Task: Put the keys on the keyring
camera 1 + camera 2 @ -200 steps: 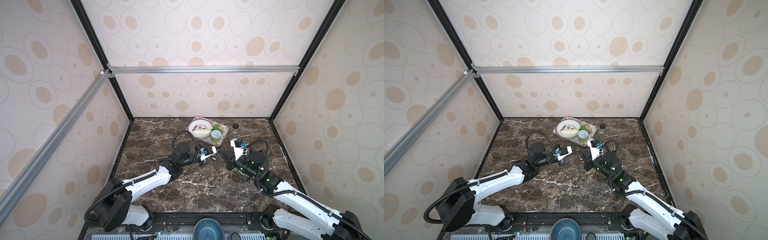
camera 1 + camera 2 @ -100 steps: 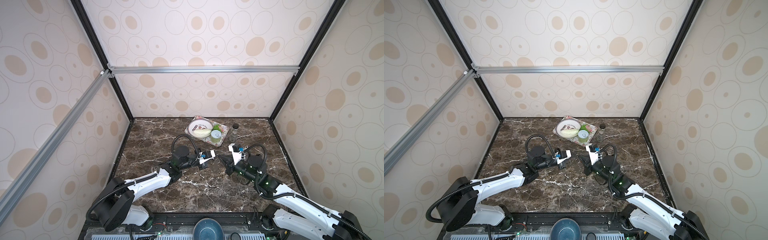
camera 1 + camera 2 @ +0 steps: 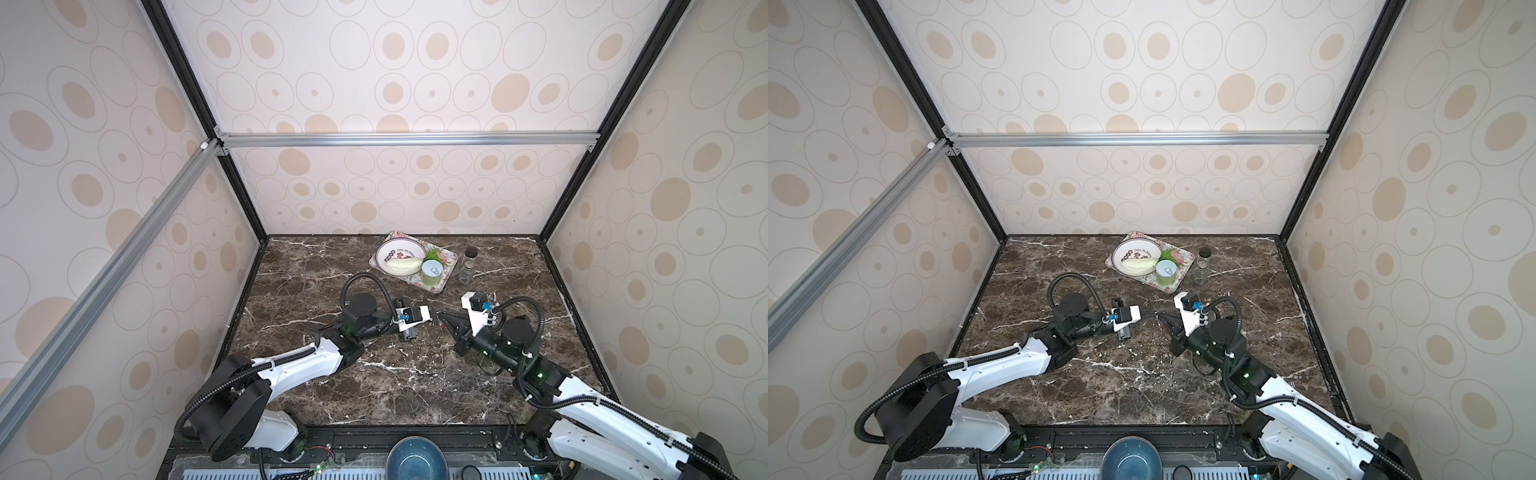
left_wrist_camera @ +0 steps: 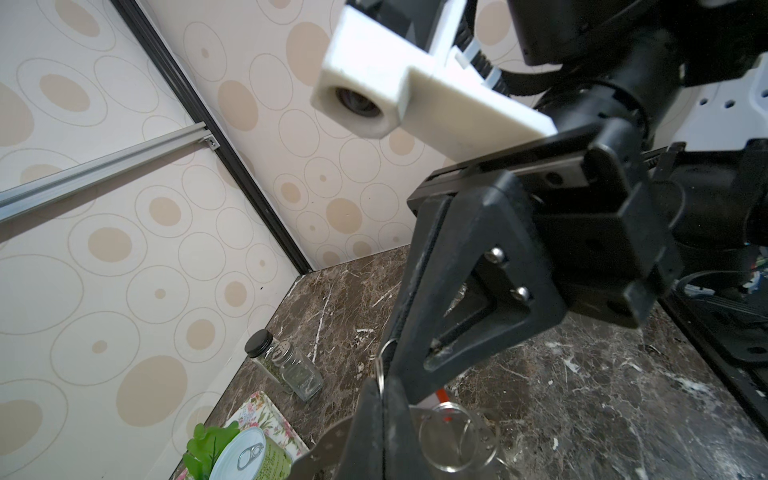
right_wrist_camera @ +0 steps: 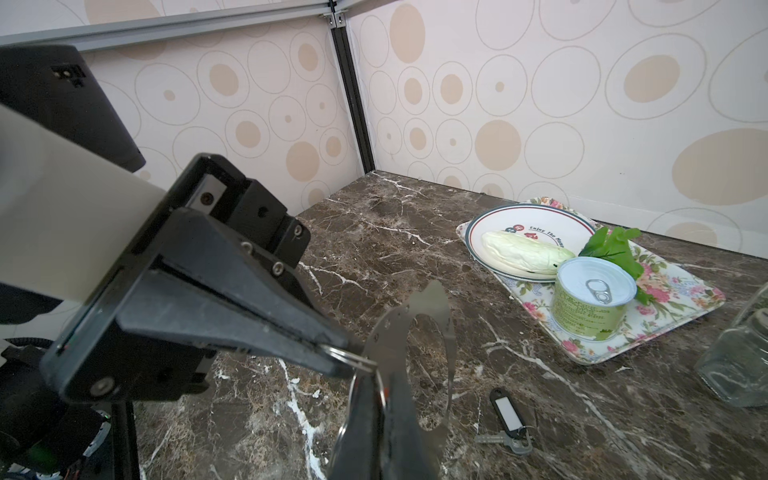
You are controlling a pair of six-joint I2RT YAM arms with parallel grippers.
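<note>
Right wrist: keyring [image 5: 430,299] upright, rim touching left pincer [image 5: 359,363] tip.

Marble table [image 5: 374,241], floral tray [image 5: 681,286], likely spice shaker [image 4: 291,368], black-tagged key [image 5: 505,413]

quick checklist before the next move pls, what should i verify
1. left gripper shut on the split ring: ok.
2. right gripper shut on the keyring, which is held up off the table: ok.
3. split ring through a keyring hole: cannot tell, the grippers hide it.
4. black-tag key on the keyring: not ok, it lies on the table.
5. can and jar apart from both grippers: ok.
</note>
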